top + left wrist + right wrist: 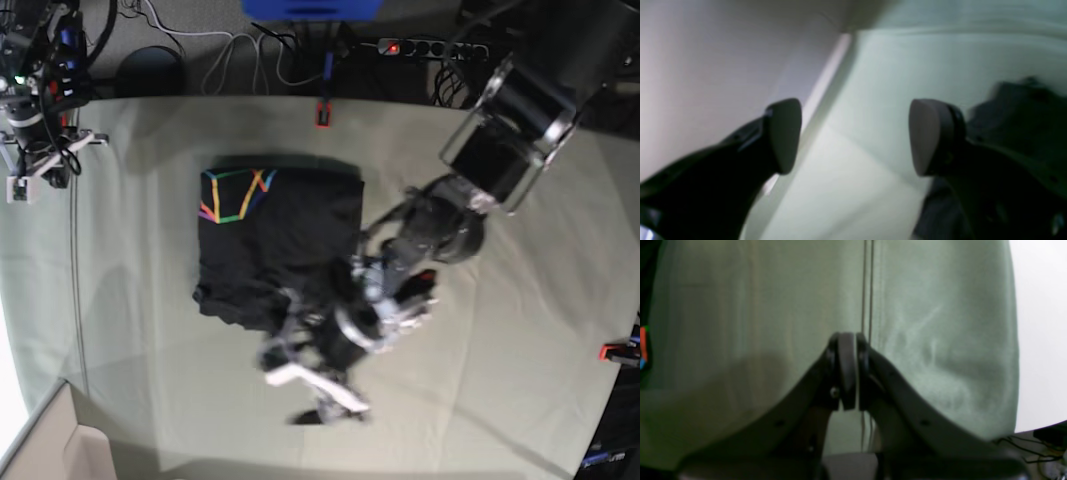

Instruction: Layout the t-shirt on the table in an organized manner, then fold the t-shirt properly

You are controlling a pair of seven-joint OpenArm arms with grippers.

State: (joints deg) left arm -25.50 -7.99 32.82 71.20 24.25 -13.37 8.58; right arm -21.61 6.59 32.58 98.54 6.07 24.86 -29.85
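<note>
The t-shirt (285,240) lies folded into a black rectangle in the middle of the table (520,400), its rainbow graphic (235,195) at the far left corner. My left gripper (312,388) hangs blurred just past the shirt's near edge. In the left wrist view its jaws stand wide apart with nothing between them (855,136), the table (873,83) below and the t-shirt (1023,110) to the right. My right gripper (848,373) is shut and empty above bare table (740,323). A sliver of the t-shirt (644,346) shows at that view's left edge. In the base view the right gripper (28,180) sits at the far left.
Red-orange clamps (322,112) (615,351) grip the table's far and right edges. A power strip (430,47) and cables lie on the floor behind. A pale box (40,450) stands at the near left corner. The table edge (826,83) runs close to the left gripper.
</note>
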